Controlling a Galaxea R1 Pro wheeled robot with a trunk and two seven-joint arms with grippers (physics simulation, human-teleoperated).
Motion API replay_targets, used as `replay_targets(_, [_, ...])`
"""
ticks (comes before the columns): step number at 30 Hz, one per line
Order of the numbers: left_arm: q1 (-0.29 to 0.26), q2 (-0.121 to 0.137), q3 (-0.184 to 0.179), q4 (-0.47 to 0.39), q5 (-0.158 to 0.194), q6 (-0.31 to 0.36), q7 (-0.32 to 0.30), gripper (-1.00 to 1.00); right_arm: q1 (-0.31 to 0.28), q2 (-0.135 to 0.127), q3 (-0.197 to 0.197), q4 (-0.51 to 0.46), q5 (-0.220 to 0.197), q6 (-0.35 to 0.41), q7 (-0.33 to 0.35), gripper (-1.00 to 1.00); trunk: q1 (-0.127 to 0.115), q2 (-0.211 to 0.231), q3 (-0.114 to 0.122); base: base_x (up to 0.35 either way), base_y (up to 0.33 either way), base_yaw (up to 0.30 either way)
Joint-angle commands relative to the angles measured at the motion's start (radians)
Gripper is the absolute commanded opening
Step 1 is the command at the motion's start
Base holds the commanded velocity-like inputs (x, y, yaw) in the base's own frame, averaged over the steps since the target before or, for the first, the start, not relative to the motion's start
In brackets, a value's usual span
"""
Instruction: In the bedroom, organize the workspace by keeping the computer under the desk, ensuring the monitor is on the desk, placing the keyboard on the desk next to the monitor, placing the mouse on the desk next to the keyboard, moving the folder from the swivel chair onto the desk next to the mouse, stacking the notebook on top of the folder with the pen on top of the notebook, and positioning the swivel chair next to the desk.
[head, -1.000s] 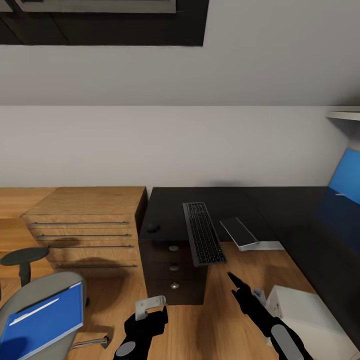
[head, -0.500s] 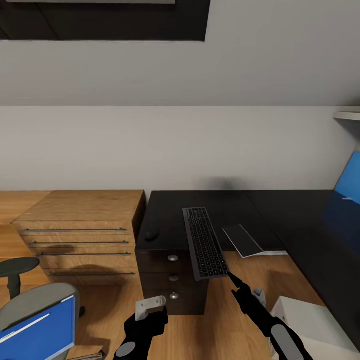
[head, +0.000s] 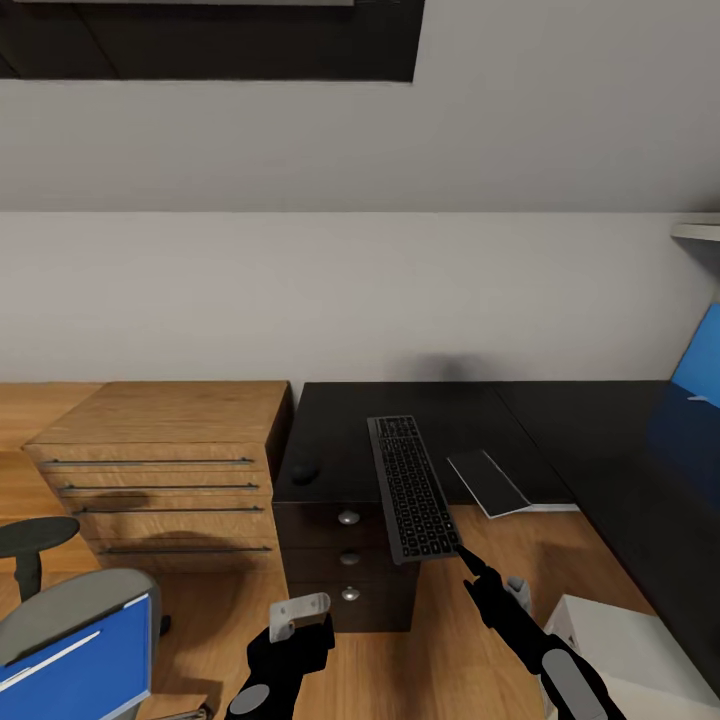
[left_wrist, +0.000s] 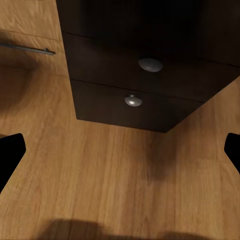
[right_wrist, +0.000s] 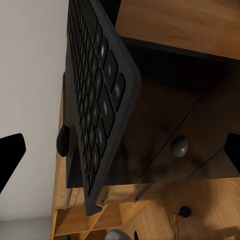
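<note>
Keyboard (head: 413, 488) overhanging the desk (head: 560, 420) edge, mouse (head: 303, 470) at its 9 o'clock, right gripper (head: 466, 556) spread wide near its corner, left gripper (head: 297, 617) spread wide, holding nothing, folder (head: 75, 662) on the chair (head: 70, 600)

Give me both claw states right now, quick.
Left claw: open, holding nothing, above the light wood floor.
Right claw: open, empty, just short of the slim dark grey keyboard.
</note>
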Motion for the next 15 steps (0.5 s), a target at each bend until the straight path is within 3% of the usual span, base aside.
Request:
replay_targets(1, [-0.001, 0.000, -0.001, -0.001, 0.006, 0.003, 0.008, 1.00, -0.001, 0.000, -0.002, 0.000, -0.008, 0.009, 0.001, 1.00, 0.000, -0.001, -0.001, 0.002, 0.002, 0.000])
replay_targets(15, [-0.001, 0.001, -0.001, -0.001, 0.007, 0.003, 0.007, 1.00, -0.001, 0.000, -0.002, 0.000, -0.008, 0.010, 0.001, 1.00, 0.000, -0.001, -0.001, 0.074, 0.047, 0.000])
